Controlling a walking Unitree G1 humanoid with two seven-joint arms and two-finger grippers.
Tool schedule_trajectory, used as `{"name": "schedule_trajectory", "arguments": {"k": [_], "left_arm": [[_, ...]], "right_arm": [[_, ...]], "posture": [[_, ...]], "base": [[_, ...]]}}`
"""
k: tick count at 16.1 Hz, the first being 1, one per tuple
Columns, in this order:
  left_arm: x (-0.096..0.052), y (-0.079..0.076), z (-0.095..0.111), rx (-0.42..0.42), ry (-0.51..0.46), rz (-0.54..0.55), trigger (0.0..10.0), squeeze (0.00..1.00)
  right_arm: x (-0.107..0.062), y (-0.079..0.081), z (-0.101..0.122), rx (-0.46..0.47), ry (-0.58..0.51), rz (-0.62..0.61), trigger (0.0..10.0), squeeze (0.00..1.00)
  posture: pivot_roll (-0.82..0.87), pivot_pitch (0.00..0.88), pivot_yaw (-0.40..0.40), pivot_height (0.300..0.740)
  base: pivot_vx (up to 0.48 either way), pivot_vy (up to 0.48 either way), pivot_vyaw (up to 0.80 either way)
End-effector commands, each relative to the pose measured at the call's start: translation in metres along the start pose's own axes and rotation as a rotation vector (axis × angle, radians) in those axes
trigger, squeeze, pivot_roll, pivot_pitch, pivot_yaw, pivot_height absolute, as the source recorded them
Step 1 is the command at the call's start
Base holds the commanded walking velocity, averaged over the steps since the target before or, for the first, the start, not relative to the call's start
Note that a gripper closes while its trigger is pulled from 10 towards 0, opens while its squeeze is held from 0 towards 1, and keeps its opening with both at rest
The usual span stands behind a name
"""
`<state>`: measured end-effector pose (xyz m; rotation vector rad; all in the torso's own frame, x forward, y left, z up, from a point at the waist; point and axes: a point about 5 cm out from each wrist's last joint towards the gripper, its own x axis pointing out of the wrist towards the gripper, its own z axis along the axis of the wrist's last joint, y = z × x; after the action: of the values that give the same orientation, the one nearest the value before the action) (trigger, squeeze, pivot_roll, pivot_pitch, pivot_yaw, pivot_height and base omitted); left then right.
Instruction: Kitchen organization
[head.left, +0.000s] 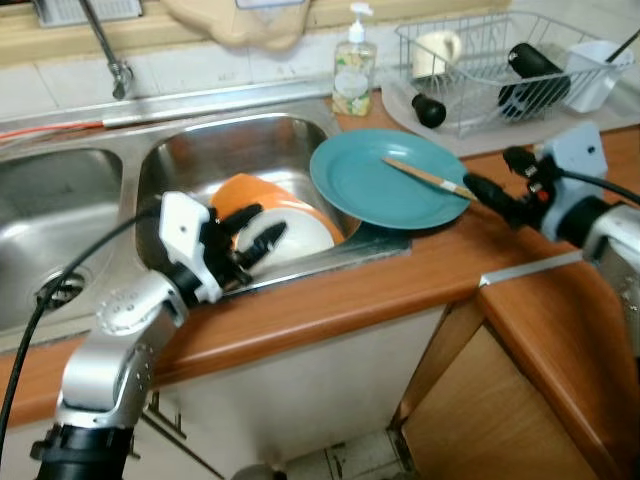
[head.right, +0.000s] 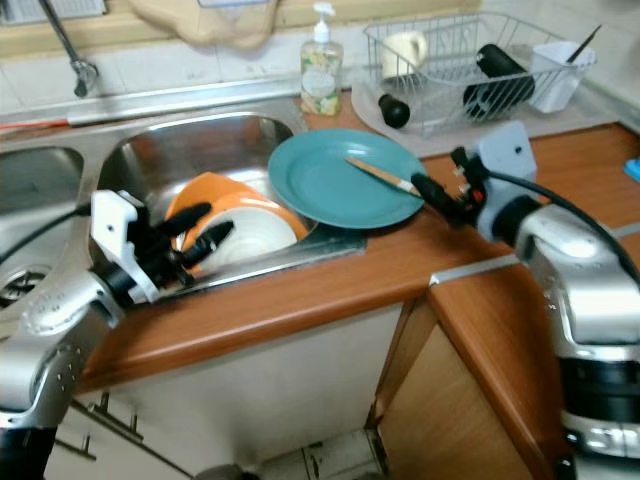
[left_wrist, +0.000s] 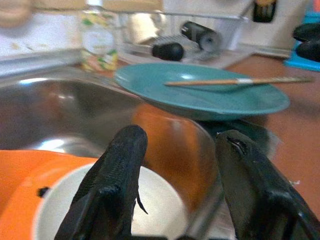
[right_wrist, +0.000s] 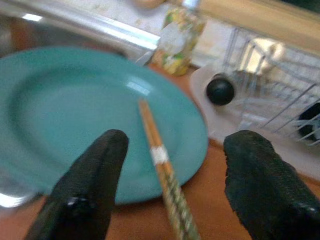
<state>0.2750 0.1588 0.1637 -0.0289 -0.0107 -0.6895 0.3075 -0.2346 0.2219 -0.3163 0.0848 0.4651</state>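
The right gripper is at the near end of the chopstick, with its two black fingers spread wide and nothing between them yet. The chopstick lies across the teal plate, and its thicker patterned end sticks out over the plate rim toward the gripper. The plate itself sits half on the wooden counter and half over the edge of the sink, so it looks not very stable.

I judge that the step in hand is to take the chopstick. To do it well, the fingers should come a little forward so the stick lies between both pads, then close on the part beyond the rim, not on the plate. The lift should go straight up and slowly, because a push downward or sideways may tip the plate into the sink.

The left gripper is also open and holds nothing. It hovers low over the white bowl, which rests on the orange plate inside the sink. The dish rack stands behind, a likely place for the chopstick
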Motion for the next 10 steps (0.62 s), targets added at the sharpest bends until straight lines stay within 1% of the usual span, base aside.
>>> {"name": "schedule_trajectory", "arguments": {"k": [1,2,4,5,7,8,9,10], "left_arm": [[0.000,-0.003,0.002,0.010,0.007,-0.026,10.0,0.00],[-0.001,-0.009,0.000,-0.001,0.027,-0.067,10.0,0.00],[-0.003,-0.017,-0.003,-0.008,0.058,-0.124,10.0,0.00],[-0.005,-0.022,-0.004,-0.018,0.072,-0.166,10.0,0.00],[-0.006,-0.029,-0.005,-0.026,0.088,-0.222,10.0,0.00],[-0.006,-0.030,-0.005,-0.026,0.089,-0.227,10.0,0.00],[-0.005,-0.030,-0.005,-0.021,0.093,-0.224,10.0,0.00],[-0.005,-0.030,-0.005,-0.017,0.095,-0.225,10.0,0.00]], "right_arm": [[-0.001,0.000,0.000,-0.006,0.001,0.025,10.0,1.00],[-0.007,-0.005,-0.003,-0.021,0.031,0.057,10.0,1.00],[-0.013,-0.012,-0.008,-0.043,0.083,0.071,10.0,1.00],[-0.014,-0.015,-0.014,-0.048,0.122,0.086,10.0,0.00],[-0.011,-0.017,-0.020,-0.065,0.150,0.088,10.0,0.00],[-0.010,-0.017,-0.021,-0.066,0.151,0.086,10.0,0.00],[-0.007,-0.015,-0.026,-0.074,0.175,0.097,10.0,0.00],[-0.006,-0.016,-0.029,-0.086,0.188,0.092,8.9,0.00]], "posture": [[-0.05,0.000,0.052,0.740],[-0.05,0.000,0.048,0.740],[-0.05,0.000,0.046,0.740],[-0.05,0.000,0.045,0.740],[-0.05,0.000,0.045,0.740],[-0.05,0.000,0.045,0.740],[-0.05,0.000,0.043,0.740],[-0.05,0.000,0.043,0.740]], "base": [[0.000,0.000,0.00],[0.000,0.000,0.00],[0.000,0.000,0.00],[0.000,0.000,0.00],[0.000,0.000,0.00],[0.000,0.000,0.00],[0.000,0.000,0.00],[0.000,0.000,0.00]]}}
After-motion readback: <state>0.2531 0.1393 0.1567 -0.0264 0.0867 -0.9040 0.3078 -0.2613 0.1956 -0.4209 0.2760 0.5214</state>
